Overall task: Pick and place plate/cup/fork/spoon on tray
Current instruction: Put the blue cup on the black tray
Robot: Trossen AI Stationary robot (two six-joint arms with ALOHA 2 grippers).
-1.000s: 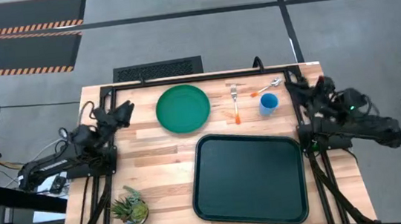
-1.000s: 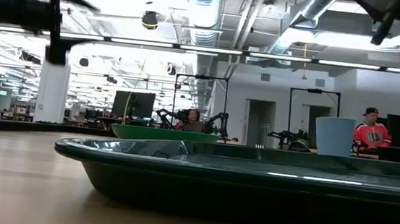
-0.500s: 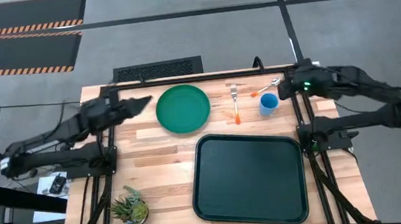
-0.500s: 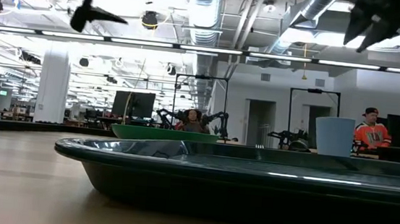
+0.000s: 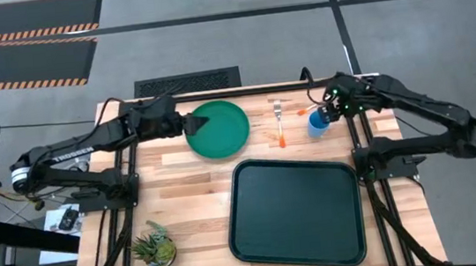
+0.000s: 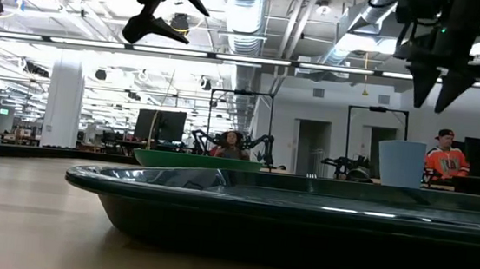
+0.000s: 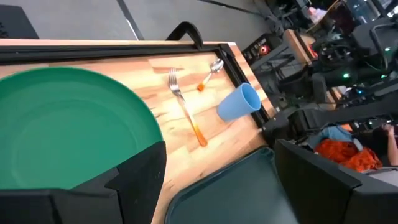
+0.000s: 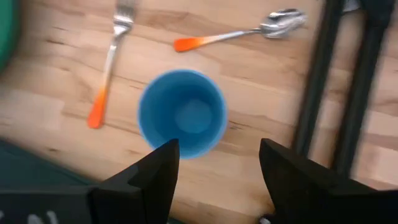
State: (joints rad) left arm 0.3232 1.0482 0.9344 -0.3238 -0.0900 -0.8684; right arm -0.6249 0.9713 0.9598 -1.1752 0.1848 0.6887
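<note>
The green plate [image 5: 217,128] lies flat at the table's far left-middle. The blue cup [image 5: 318,123] stands upright at the far right, mouth up. The fork [image 5: 279,121] lies between them, and the spoon [image 5: 316,103] lies just beyond the cup. The dark tray [image 5: 297,211] sits on the near right. My left gripper [image 5: 188,123] is open, high above the plate's left rim [image 7: 143,118]. My right gripper [image 8: 217,162] is open, pointing down, above the cup [image 8: 181,112] and clear of it [image 6: 441,82].
A small potted plant [image 5: 152,246] stands at the near left corner. Black frame rails [image 5: 216,93] run along the table's far edge and sides. Bare wood lies between the plate and the tray. People show in the room beyond the table.
Both arms have stretched out from their folded rest at the table's sides. My left gripper has swung toward the right, over the plate's left rim. My right gripper has swung toward the left, over the cup, and has tipped to point down. Nothing on the table has moved.
</note>
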